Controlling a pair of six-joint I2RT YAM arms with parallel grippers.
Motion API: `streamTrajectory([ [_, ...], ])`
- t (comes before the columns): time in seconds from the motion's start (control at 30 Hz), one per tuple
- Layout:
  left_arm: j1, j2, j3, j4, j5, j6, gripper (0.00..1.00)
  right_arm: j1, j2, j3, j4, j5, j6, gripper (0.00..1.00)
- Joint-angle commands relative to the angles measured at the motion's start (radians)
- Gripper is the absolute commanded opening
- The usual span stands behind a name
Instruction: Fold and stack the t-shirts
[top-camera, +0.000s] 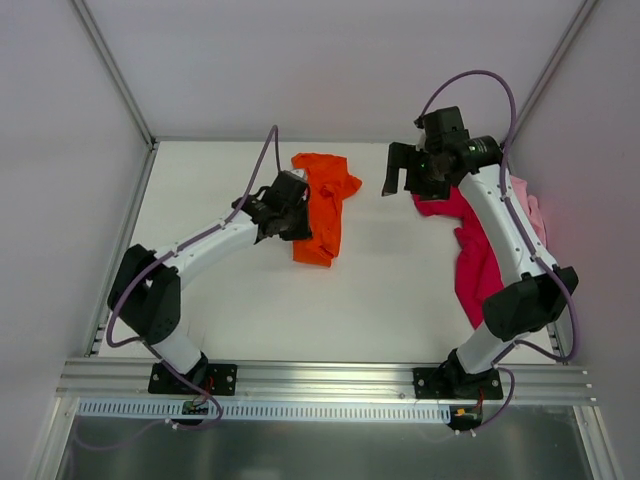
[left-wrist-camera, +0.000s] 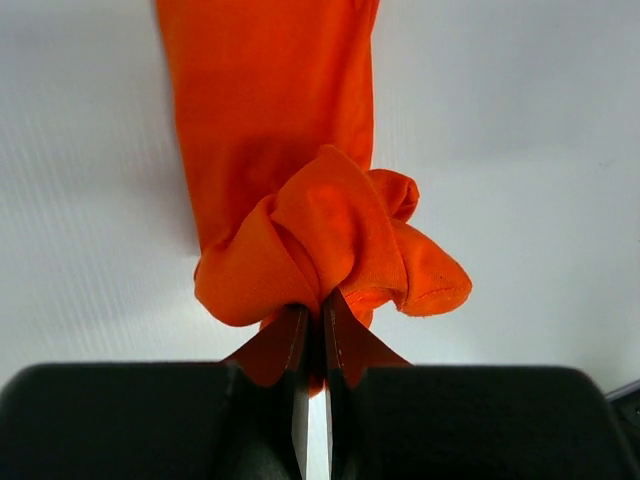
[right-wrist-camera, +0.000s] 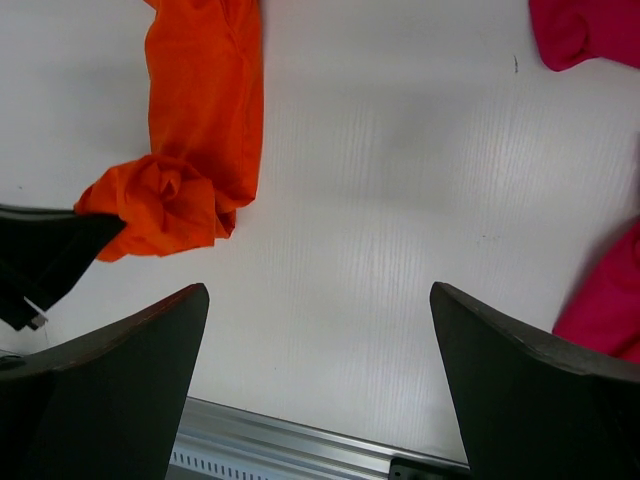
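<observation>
from the top, the orange t-shirt (top-camera: 325, 200) lies crumpled mid-surface (top-camera: 300, 310), the left end effector (top-camera: 296, 228) at its left side; the magenta-red t-shirt (top-camera: 478, 265) and pink t-shirt (top-camera: 538, 218) lie heaped at the right, and the right end effector (top-camera: 405, 182) hangs wide open and empty between orange and red. the left wrist shows that end effector pinched on a bunch of orange cloth; it looks soft, light and floppy, so i think a corner or hem is a better hold. the right wrist shows bare surface between its fingers, orange cloth well off to the left.

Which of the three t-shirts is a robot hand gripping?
The orange t-shirt, bunched in the shut left hand. The magenta-red t-shirt and the pink t-shirt lie free, in no hand.
</observation>
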Motion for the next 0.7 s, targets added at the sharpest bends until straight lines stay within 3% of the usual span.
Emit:
streamTrajectory([
  [0.0, 0.017, 0.078, 0.125, -0.002, 0.009, 0.058, 0.0, -0.006, -0.078, -0.026, 0.016, 0.016, -0.023, 1.0],
  [0.2, 0.045, 0.224, 0.288, -0.041, 0.026, 0.094, 0.0, -0.006, -0.118, -0.102, 0.036, 0.014, -0.026, 1.0],
  [0.67, 0.146, 0.385, 0.449, -0.065, 0.072, 0.134, 0.0, -0.008, -0.118, -0.126, 0.033, 0.03, -0.049, 1.0],
])
